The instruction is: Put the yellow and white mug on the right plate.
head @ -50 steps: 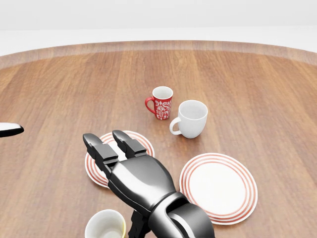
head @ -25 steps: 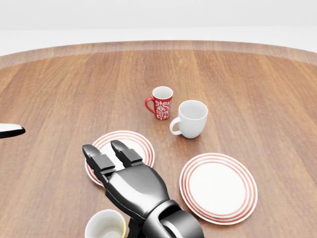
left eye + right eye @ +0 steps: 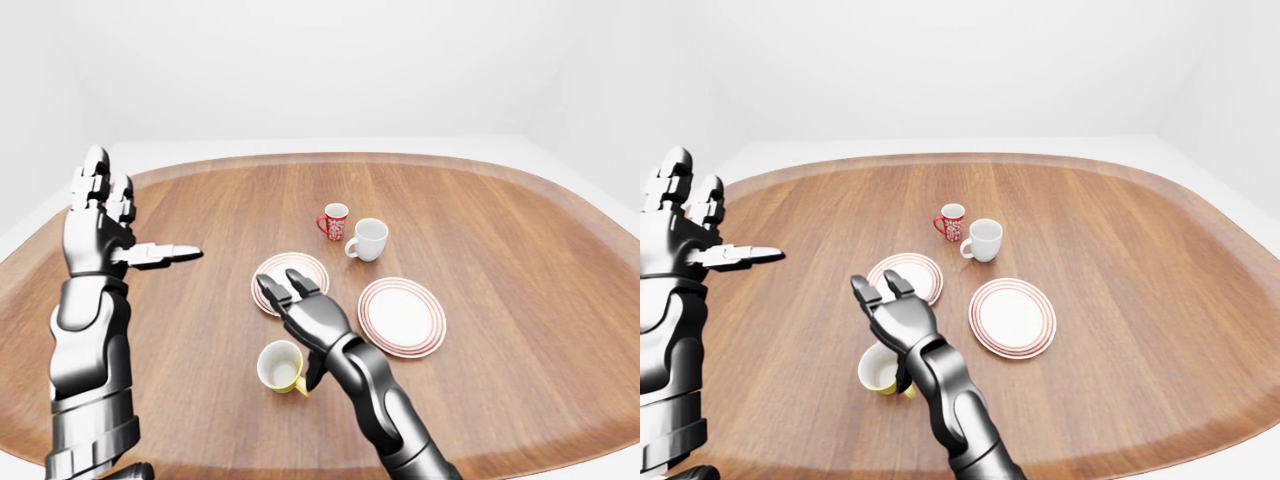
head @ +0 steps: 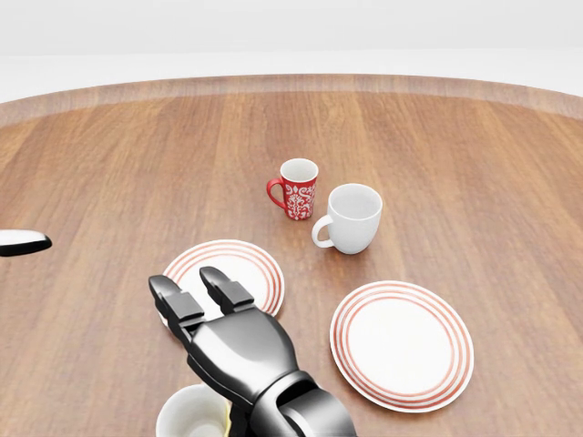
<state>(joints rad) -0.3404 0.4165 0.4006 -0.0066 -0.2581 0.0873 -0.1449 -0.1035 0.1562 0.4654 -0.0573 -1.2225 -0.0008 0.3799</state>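
The yellow and white mug [image 3: 279, 366] stands upright on the table near the bottom of the left-eye view, and only its rim [image 4: 193, 414] shows at the bottom edge of the head view. My right hand [image 3: 282, 285] hovers open just above and to the right of it. Its fingers point up the view toward the left plate [image 4: 235, 267], and its wrist hides the mug's right side. The right plate [image 3: 402, 316], white with red rings, lies bare to the right of that hand. My left hand [image 3: 135, 215] is raised open at the left, holding nothing.
A red patterned mug [image 3: 335, 221] and a plain white mug [image 3: 368, 239] stand side by side above the two plates. The round wooden table [image 3: 500, 230] has a raised rim all around.
My right hand has drawn back down the head view, partly off the left plate and closer over the yellow and white mug. The mugs and plates have not moved.
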